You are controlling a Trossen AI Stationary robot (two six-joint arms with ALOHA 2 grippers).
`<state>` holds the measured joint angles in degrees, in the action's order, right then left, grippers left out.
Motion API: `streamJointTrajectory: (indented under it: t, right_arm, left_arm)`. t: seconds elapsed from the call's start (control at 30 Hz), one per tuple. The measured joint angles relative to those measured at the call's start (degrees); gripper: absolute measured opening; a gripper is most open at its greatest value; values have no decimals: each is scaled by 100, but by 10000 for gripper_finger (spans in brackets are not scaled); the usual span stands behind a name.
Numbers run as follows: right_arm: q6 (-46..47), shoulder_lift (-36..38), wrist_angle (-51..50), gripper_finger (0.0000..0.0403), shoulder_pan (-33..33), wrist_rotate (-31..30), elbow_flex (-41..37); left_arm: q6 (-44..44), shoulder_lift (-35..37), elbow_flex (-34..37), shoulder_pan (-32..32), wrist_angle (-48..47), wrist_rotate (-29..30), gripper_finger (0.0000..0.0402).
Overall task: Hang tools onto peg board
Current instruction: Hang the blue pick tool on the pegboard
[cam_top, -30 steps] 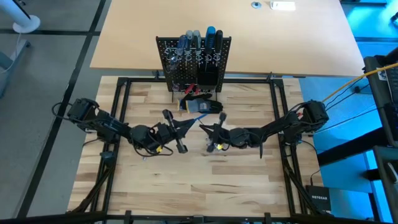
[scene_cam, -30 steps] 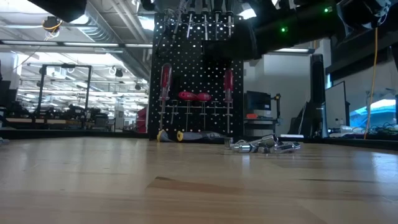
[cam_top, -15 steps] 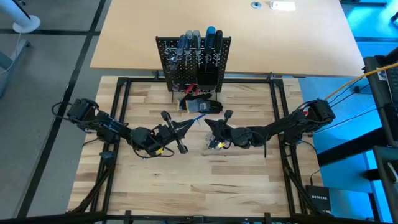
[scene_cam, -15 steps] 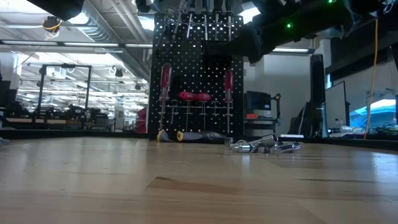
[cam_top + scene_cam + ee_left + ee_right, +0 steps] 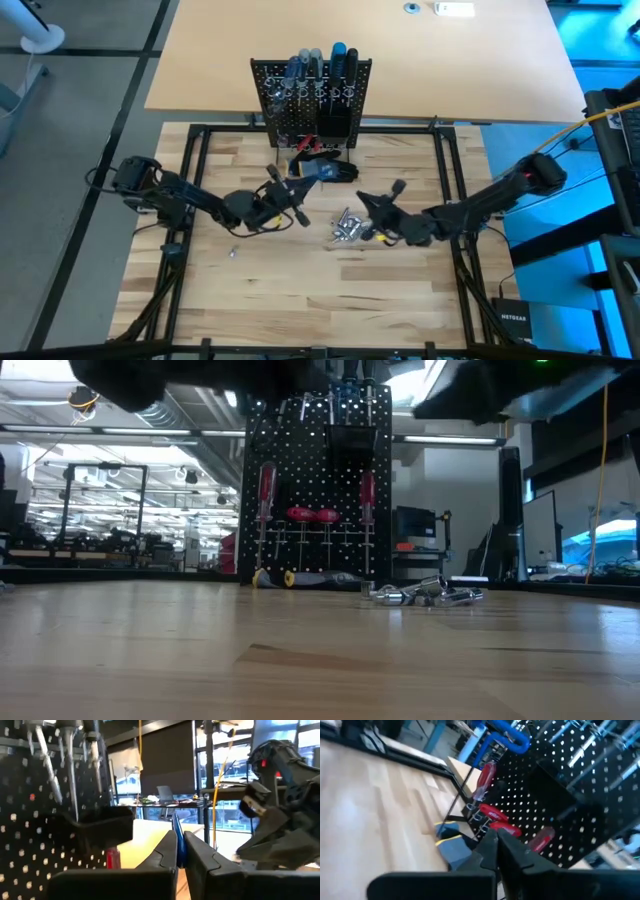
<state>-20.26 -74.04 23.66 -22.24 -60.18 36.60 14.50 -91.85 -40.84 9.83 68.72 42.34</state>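
Observation:
The peg board (image 5: pixel 310 95) stands upright at the table's far middle, with screwdrivers in its top rings and red-handled ones (image 5: pixel 266 485) hanging lower down. My left gripper (image 5: pixel 300 188) hovers just in front of it, shut on a slim blue tool (image 5: pixel 177 837). My right gripper (image 5: pixel 362 203) hovers right of centre, shut and holding nothing (image 5: pixel 497 840). Small silver pieces (image 5: pixel 345 228) lie on the table between the arms. A dark bundle (image 5: pixel 325 170) lies at the board's foot. My left gripper pinches the slim blue tool (image 5: pixel 177 855) between its two fingertips. The fingers run about level, slanting toward the peg board. The tool's free end sticks up past the fingertips, clear of the table. Which part of it the fingers have, I cannot tell.
A black bin (image 5: pixel 100 827) juts from the peg board near my left gripper. Grey-and-black work gloves with yellow edges lie at the board's foot. One small silver piece (image 5: pixel 232 252) lies alone near the left arm. The black frame rails (image 5: pixel 190 200) border the wooden work surface.
My right gripper has drawn back toward the table's right edge and risen, uncovering the silver pieces on the table. My left gripper has swung toward the far edge and the peg board, still shut on the blue tool.

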Motion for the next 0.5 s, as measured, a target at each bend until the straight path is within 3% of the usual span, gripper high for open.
streamJointTrajectory:
  t: [0.27, 0.5]
  right_arm:
    - [1361, 890, -25, 7, -223, -165, -1105]
    - [1553, 922, 63, 7, -216, -226, -1300]
  left_arm:
    - [-731, -686, 141, -478, 856, -36, 4]
    - [-1701, -1115, 546, -972, 1593, 213, 3]
